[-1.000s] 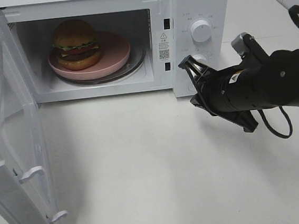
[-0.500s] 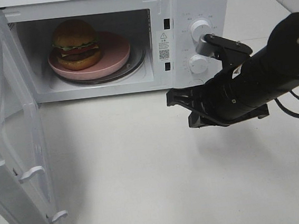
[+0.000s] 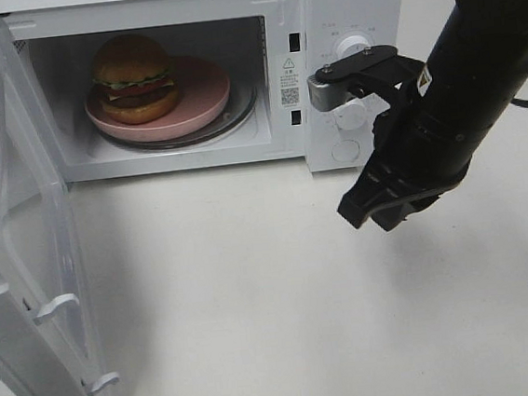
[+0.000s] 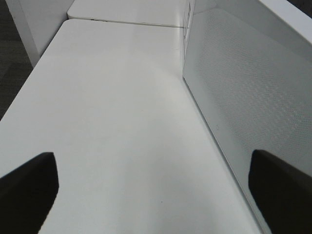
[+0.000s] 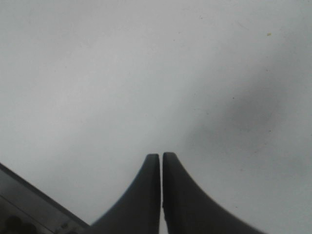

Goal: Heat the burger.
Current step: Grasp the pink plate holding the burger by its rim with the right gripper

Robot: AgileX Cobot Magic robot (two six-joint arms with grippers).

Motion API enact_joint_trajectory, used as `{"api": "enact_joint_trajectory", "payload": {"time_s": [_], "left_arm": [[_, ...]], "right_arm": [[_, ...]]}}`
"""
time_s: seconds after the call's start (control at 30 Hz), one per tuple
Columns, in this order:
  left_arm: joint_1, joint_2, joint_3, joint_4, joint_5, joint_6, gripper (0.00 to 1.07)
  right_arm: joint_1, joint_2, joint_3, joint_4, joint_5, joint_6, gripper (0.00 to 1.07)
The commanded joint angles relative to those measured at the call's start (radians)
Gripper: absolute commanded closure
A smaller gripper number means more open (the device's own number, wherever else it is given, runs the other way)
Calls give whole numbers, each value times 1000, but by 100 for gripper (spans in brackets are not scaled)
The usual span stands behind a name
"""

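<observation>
The burger (image 3: 135, 77) stands on a round pink plate (image 3: 200, 96) inside the white microwave (image 3: 348, 3), on the left part of the plate. The microwave door (image 3: 35, 248) hangs wide open to the left. My right gripper (image 3: 377, 210) is shut and empty, pointing down at the table in front of the control panel; its closed fingertips (image 5: 161, 158) show over bare white tabletop. My left gripper (image 4: 153, 195) is open with nothing between its fingers (image 4: 29, 190), beside the door's meshed panel (image 4: 243, 97). The left arm is out of the exterior high view.
The right arm's wrist partly covers the microwave's upper knob (image 3: 354, 47) and lower knob (image 3: 354, 114). White tabletop (image 3: 236, 294) stretches in front of the microwave. The open door juts toward the front left edge.
The right arm has swung from pointing left near the knobs to pointing down at the table, its body rising toward the upper right. Its gripper stayed shut. Burger, plate and door have not moved.
</observation>
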State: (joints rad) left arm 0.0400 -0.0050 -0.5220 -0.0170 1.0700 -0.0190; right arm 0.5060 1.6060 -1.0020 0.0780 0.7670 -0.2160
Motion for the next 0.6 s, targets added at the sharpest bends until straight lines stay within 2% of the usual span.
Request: {"api": "enact_joint_trajectory", "payload": {"time_s": [0.03, 0.1, 0.17, 0.2, 0.23, 0.3, 0.37, 0.4, 0.43, 0.47, 0.6], "left_arm": [[-1, -18, 4, -3, -1, 2, 9], [-1, -18, 4, -3, -1, 2, 9], [-1, -18, 4, -3, -1, 2, 9], [-1, -18, 4, -3, -1, 2, 9], [-1, -18, 4, -3, -1, 2, 9], [-1, -18, 4, -3, -1, 2, 9], [-1, -18, 4, -3, -1, 2, 9], [-1, -18, 4, -3, -1, 2, 9], [-1, -18, 4, -3, -1, 2, 9], [-1, -18, 4, -3, -1, 2, 9], [-1, -18, 4, -3, -1, 2, 9]], "right_arm": [[-6, -4, -32, -21, 78, -130, 102], [-6, -4, -64, -21, 136, -285, 102], [-6, -4, -73, -21, 150, -345, 102], [-6, -4, -85, -21, 168, -476, 101], [-6, -4, -85, -21, 168, -476, 101], [-6, -4, -97, -21, 171, -675, 100], [-6, -4, -101, -21, 171, -731, 100], [-6, -4, -100, -19, 165, -880, 100], [-6, -4, -100, -19, 165, -880, 100], [-6, -4, -100, -18, 163, -1009, 99], [-5, -4, -100, -19, 120, -1206, 98]]}}
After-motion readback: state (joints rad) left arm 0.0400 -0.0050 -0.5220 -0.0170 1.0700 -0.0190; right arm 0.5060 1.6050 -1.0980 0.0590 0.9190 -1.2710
